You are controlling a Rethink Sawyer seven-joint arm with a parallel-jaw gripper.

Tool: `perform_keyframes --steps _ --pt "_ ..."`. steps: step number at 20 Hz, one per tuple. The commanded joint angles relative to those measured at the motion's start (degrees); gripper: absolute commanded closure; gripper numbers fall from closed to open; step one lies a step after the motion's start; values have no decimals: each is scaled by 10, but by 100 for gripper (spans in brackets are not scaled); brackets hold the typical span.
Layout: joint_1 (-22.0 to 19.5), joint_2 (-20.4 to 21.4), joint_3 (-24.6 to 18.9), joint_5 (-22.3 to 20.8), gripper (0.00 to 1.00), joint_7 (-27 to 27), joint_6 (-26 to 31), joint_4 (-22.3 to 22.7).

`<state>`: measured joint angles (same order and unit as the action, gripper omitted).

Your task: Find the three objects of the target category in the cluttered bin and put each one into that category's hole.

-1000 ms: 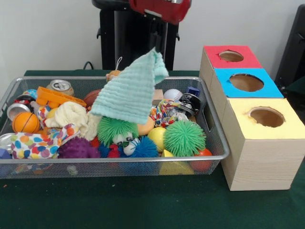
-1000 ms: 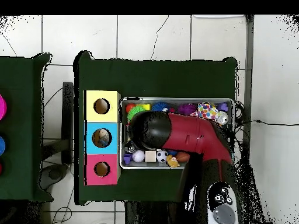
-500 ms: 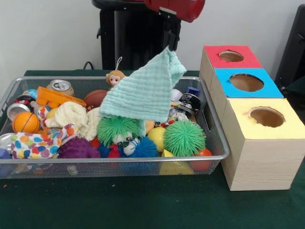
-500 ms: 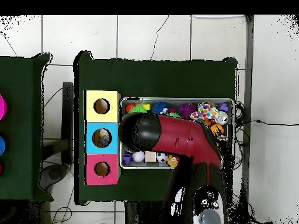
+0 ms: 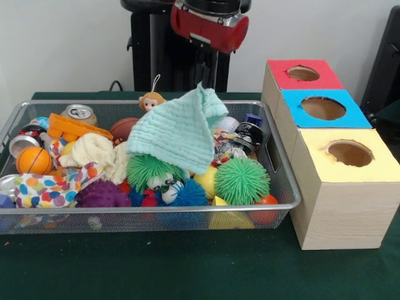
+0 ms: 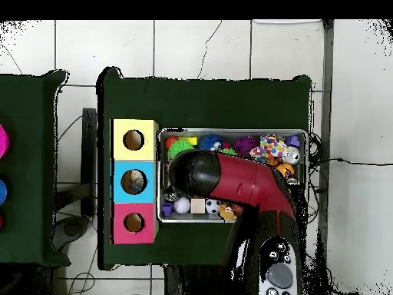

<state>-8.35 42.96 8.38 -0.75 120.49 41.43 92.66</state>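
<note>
A mint-green waffle cloth (image 5: 177,129) rises to a peak over the middle of the wire bin (image 5: 156,208), its lower edge draped on the toys. My gripper (image 5: 204,82) hangs from the red arm (image 5: 209,25) right at that peak and is shut on the cloth's tip. Other cloths lie at the bin's left: a cream one (image 5: 95,150) and a spotted one (image 5: 50,187). Three hole boxes stand to the right: red (image 5: 303,74), blue (image 5: 322,107), yellow (image 5: 350,153). In the overhead view the arm (image 6: 222,178) hides the gripper and the cloth.
The bin holds green spiky balls (image 5: 242,180), a small basketball (image 5: 33,160), a drinks can (image 5: 79,112), a toy monkey (image 5: 149,100) and several other toys. In the overhead view something lies inside the blue box's hole (image 6: 133,181). Green cloth covers the table.
The cloth first swung right and up with the gripper; now arm and cloth have come down and back left, and more of the cloth rests on the toys.
</note>
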Motion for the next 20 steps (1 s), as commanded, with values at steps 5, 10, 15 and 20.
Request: perform_keyframes --steps 5,10,15,20 --pt "-9 -47 7 27 100 112 -20 -3" --pt "-6 -43 14 32 100 120 -35 9" --pt "3 -44 17 38 100 125 -23 -5" --pt "0 -43 16 39 100 113 -21 -8"
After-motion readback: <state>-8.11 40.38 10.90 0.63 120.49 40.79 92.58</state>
